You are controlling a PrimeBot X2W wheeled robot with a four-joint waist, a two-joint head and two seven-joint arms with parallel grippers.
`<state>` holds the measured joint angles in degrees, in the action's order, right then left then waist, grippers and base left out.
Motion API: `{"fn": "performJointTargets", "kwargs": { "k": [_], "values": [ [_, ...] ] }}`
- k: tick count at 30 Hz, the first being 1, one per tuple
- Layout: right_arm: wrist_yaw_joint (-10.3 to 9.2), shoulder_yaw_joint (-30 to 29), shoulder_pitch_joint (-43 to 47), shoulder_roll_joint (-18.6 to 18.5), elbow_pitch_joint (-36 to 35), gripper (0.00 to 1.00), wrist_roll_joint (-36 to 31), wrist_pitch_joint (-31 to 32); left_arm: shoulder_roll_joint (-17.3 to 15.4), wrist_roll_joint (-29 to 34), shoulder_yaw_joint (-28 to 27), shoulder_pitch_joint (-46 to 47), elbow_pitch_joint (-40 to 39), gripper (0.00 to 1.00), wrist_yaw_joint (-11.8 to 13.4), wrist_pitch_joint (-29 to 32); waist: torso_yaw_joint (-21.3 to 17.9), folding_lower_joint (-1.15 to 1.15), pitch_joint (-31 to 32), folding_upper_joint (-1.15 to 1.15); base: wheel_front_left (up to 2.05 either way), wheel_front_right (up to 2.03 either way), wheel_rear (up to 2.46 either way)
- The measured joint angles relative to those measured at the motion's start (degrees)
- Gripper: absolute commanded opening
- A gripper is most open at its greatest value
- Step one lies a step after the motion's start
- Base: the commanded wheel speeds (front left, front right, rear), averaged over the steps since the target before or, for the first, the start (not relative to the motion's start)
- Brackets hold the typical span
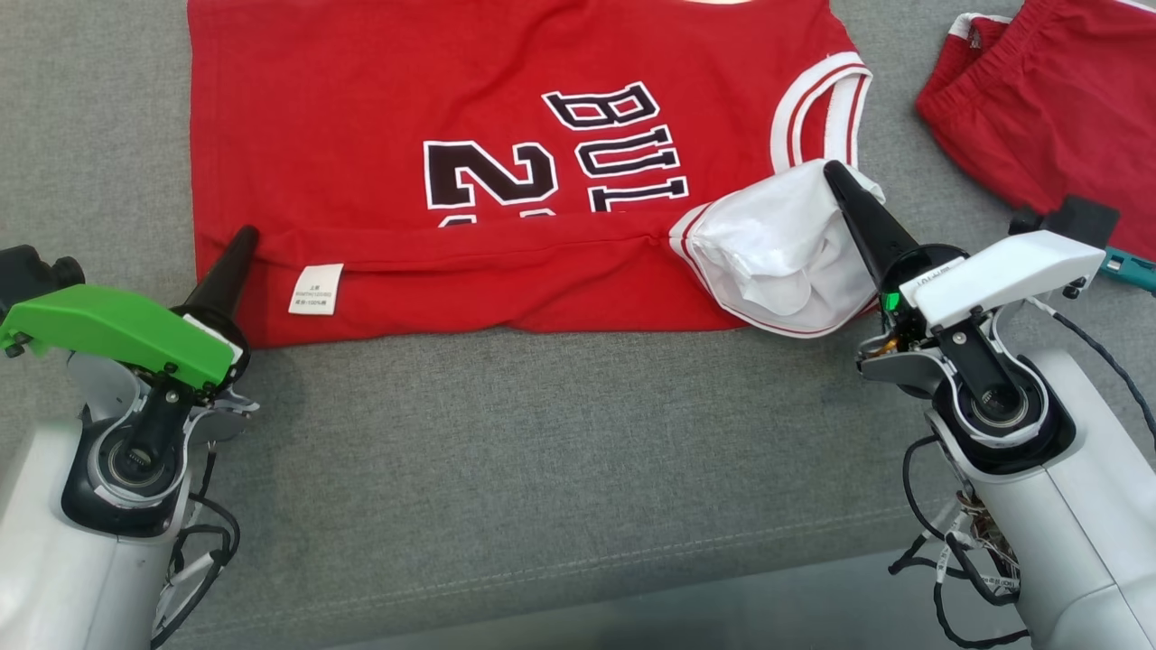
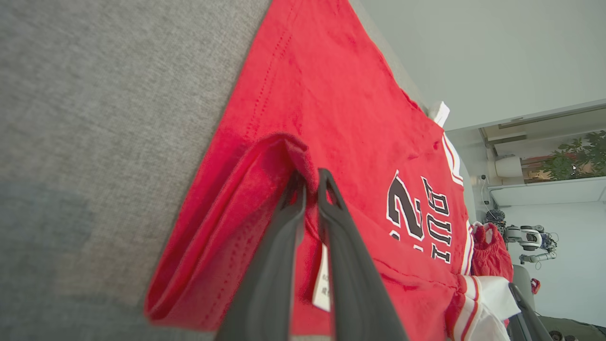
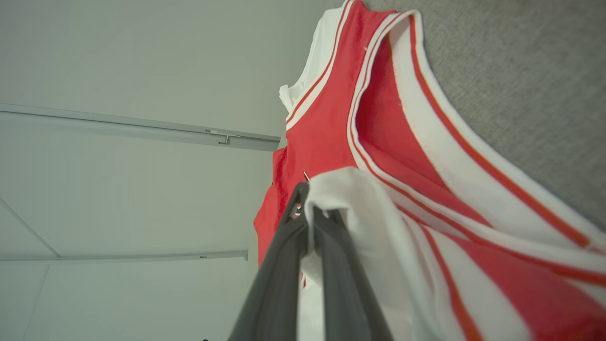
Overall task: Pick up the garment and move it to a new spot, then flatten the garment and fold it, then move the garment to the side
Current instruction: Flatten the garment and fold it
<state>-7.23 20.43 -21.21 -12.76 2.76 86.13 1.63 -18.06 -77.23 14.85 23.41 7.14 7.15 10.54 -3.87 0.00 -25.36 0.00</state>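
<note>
We see a grey woven cloth surface (image 1: 542, 451) across the whole head view. A red sleeveless basketball jersey with black, white-edged lettering (image 1: 406, 108) lies on it in the upper middle of the frame. Its long axis runs left to right: the hem is at the left, and the white-and-red-trimmed armhole and shoulders are at the right. The letters and the number lie on their sides with their tops toward the right. The jersey's near long edge is turned up over its front as a band and covers the lower part of the print. Some crumpled red shorts (image 1: 1057, 108) lie apart in the upper right corner.

The left arm rises from the lower left with a green wrist cover, and its fingers slant up and right to the jersey's lower left corner. The right arm rises from the lower right with a white cover, and its fingers slant up and left.

The right gripper (image 1: 835, 176) is clamped on the white inner side of the jersey at the armhole, and holds that flap bunched. In the left wrist view, the left gripper (image 2: 310, 182) has a fold of the hem between its tips with a narrow gap. It pinches the fold.

A small white care label (image 1: 316, 289) sits on the folded band.
</note>
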Motion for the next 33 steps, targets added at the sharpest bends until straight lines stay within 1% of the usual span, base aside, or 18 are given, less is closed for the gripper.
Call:
{"fn": "performJointTargets", "kwargs": {
  "k": [6,7,10,11,12,13,15,16,17,18,22,25,30,33],
  "values": [
    [0.0,0.3,-1.33,0.22,1.96,0.0,-0.91,0.01,0.45,0.37,0.07,0.99,1.86,0.14,0.0,0.49,-0.25,0.0,-0.2,0.0,0.0,0.0,0.0],
    [0.0,0.3,-1.48,0.23,2.4,0.1,-1.19,0.0,0.56,0.4,0.09,1.18,2.02,0.17,0.0,0.51,-0.27,0.0,-0.23,0.0,0.0,0.0,0.0],
    [-0.01,0.29,-2.11,0.3,3.19,0.56,-1.69,-0.08,0.81,0.8,0.12,1.72,2.78,0.31,0.0,0.51,-0.31,0.0,-0.31,0.0,0.0,0.0,0.0],
    [-0.01,0.29,-2.26,0.37,3.24,0.67,-1.75,-0.08,0.87,0.82,0.12,1.87,3.07,0.34,0.0,0.51,-0.31,0.0,-0.33,0.0,0.0,0.0,0.0],
    [-0.01,0.29,-2.44,0.49,3.27,0.71,-1.77,-0.09,0.89,0.86,0.1,2.01,3.34,0.35,0.0,0.51,-0.31,0.0,-0.34,0.0,0.0,0.0,0.0],
    [-0.01,0.3,-2.66,0.66,3.34,0.76,-1.9,-0.13,0.92,0.86,0.08,2.2,3.53,0.38,0.0,0.49,-0.31,0.0,-0.35,0.0,0.0,0.0,0.0],
    [-0.01,0.3,-3.18,0.92,3.5,0.93,-2.02,-0.25,0.97,0.88,0.01,2.61,3.77,0.48,0.0,0.49,-0.31,0.0,-0.33,0.0,0.0,0.0,0.0],
    [-0.01,0.3,-3.36,0.99,3.64,1.0,-2.12,-0.48,1.01,0.88,-0.02,2.8,3.94,0.49,0.0,0.48,-0.31,0.0,-0.31,0.0,0.0,0.0,0.0],
    [-0.01,0.3,-3.48,1.03,3.86,1.0,-2.26,-0.6,1.1,0.88,-0.09,3.01,4.17,0.51,0.0,0.43,-0.32,0.0,-0.28,0.0,0.0,0.0,0.0],
    [-0.01,0.3,-3.57,1.05,4.14,1.0,-2.46,-0.67,1.14,0.9,-0.16,3.14,4.36,0.64,0.0,0.41,-0.33,0.0,-0.24,0.0,0.0,0.0,0.0],
    [-0.01,0.05,-4.17,1.23,5.34,1.0,-2.59,-1.16,1.58,0.97,-0.32,3.77,5.21,1.0,0.0,-0.09,-0.37,0.0,-0.02,0.0,0.0,0.0,0.0],
    [-0.01,0.03,-4.4,1.53,6.48,1.0,-2.75,-1.65,2.43,1.08,-0.54,3.81,5.92,1.0,0.0,-0.85,-0.4,0.0,0.34,0.0,0.0,0.0,0.0],
    [0.1,-1.01,-4.4,1.45,6.55,1.0,-3.12,-3.23,2.94,1.67,-1.26,3.8,6.19,1.0,0.0,-2.54,-0.52,0.0,0.87,0.0,0.0,0.0,0.0],
    [1.24,-1.21,-3.9,0.87,5.68,1.0,-4.26,-4.68,3.37,2.63,-2.18,3.45,5.77,1.0,0.0,-4.69,-0.5,0.0,1.49,0.0,0.0,0.0,0.0]
  ]
}}
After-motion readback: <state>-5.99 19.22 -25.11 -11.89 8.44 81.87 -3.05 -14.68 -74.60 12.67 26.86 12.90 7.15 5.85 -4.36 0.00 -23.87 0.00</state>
